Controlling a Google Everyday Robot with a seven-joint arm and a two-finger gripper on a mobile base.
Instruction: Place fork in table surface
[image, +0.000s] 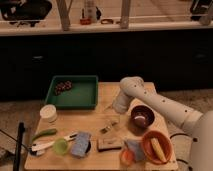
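Our white two-finger gripper hangs low over the pale-brown wooden table surface; we see something small and metallic, perhaps the fork, at its tip. Right of it sits a dark red bowl, behind-left a green rectangular tray.

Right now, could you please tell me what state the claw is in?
Claw: low over the table surface, near the middle; open or closed cannot be told.

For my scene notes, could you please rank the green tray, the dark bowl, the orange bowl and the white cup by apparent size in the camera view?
1. Green tray
2. Orange bowl, nearer the camera
3. Dark bowl, beside the gripper; these bowls look close
4. White cup
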